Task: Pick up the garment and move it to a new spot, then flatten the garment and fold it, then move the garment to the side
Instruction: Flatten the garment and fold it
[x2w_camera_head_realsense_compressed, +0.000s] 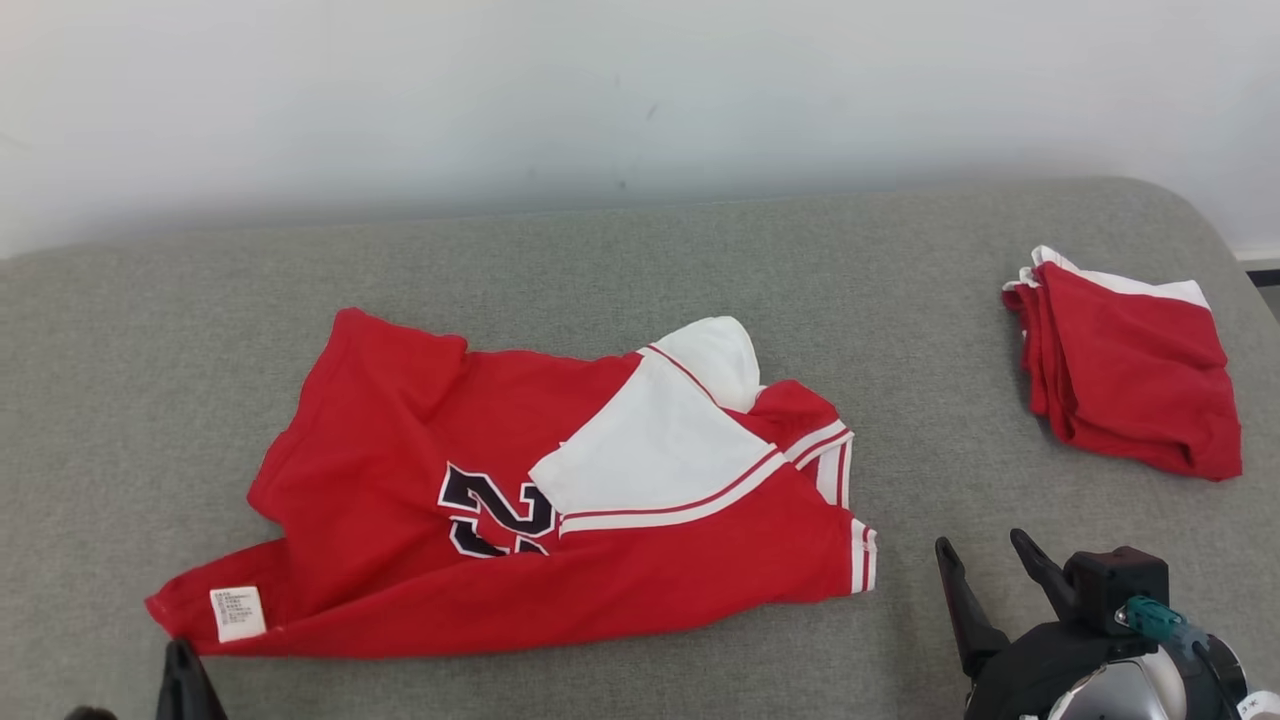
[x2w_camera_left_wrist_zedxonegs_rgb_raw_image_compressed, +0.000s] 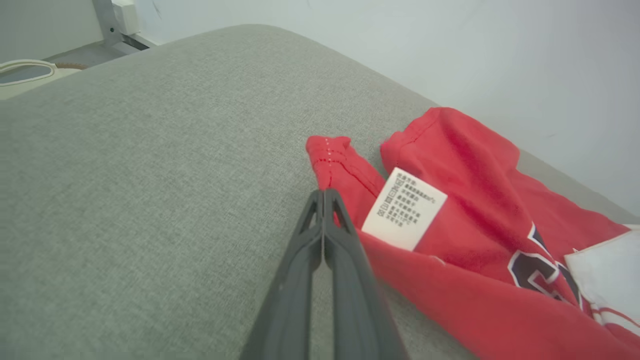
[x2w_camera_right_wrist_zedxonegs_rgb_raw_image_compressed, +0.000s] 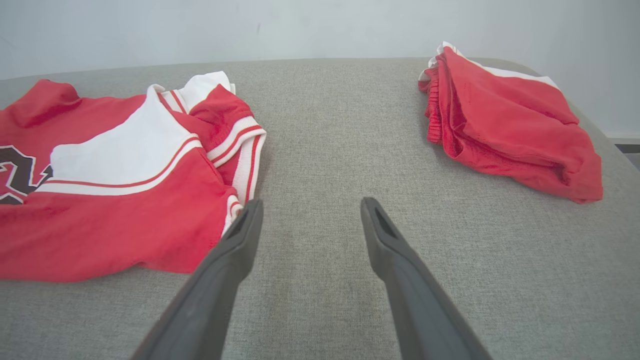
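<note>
Garment (x2w_camera_head_realsense_compressed: 400, 430), a red jersey w/ a white panel (x2w_camera_head_realsense_compressed: 650, 445) and a dark number print (x2w_camera_head_realsense_compressed: 495, 510), lies rumpled and partly folded over itself on the grey tabletop (x2w_camera_head_realsense_compressed: 600, 260). It spreads ahead and to the right of the L fingers (x2w_camera_head_realsense_compressed: 183, 680), and ahead and to the left of the R fingers (x2w_camera_head_realsense_compressed: 960, 600).

L wrist view: the L fingers (x2w_camera_left_wrist_zedxonegs_rgb_raw_image_compressed: 340, 240) are pressed tight together, no gap btwn the tips. The tips sit right at the garment's (x2w_camera_left_wrist_zedxonegs_rgb_raw_image_compressed: 475, 200) red hem corner. The cloth bunches up just past them, but whether any is pinched btwn them I can't tell. A white care label (x2w_camera_left_wrist_zedxonegs_rgb_raw_image_compressed: 404, 209) lies on the red cloth just right of the tips. The print (x2w_camera_left_wrist_zedxonegs_rgb_raw_image_compressed: 535, 270) is further right. Left of these fingers is bare tabletop (x2w_camera_left_wrist_zedxonegs_rgb_raw_image_compressed: 150, 200).

R wrist view: the R fingers (x2w_camera_right_wrist_zedxonegs_rgb_raw_image_compressed: 240, 235) are spread wide, w/ nothing btwn them but tabletop (x2w_camera_right_wrist_zedxonegs_rgb_raw_image_compressed: 325, 125). The left one's tip is just beside the garment's (x2w_camera_right_wrist_zedxonegs_rgb_raw_image_compressed: 125, 225) red-and-white striped edge; touching or not, can't tell. The white panel (x2w_camera_right_wrist_zedxonegs_rgb_raw_image_compressed: 115, 155) lies ahead-left of that tip.

A folded red-and-white piece (x2w_camera_right_wrist_zedxonegs_rgb_raw_image_compressed: 510, 135) lies ahead and to the right of the R fingers, well apart from the garment. In the head view this piece (x2w_camera_head_realsense_compressed: 1130, 370) is nr the tabletop's far right corner, w/ a pale wall (x2w_camera_head_realsense_compressed: 600, 90) beyond.
</note>
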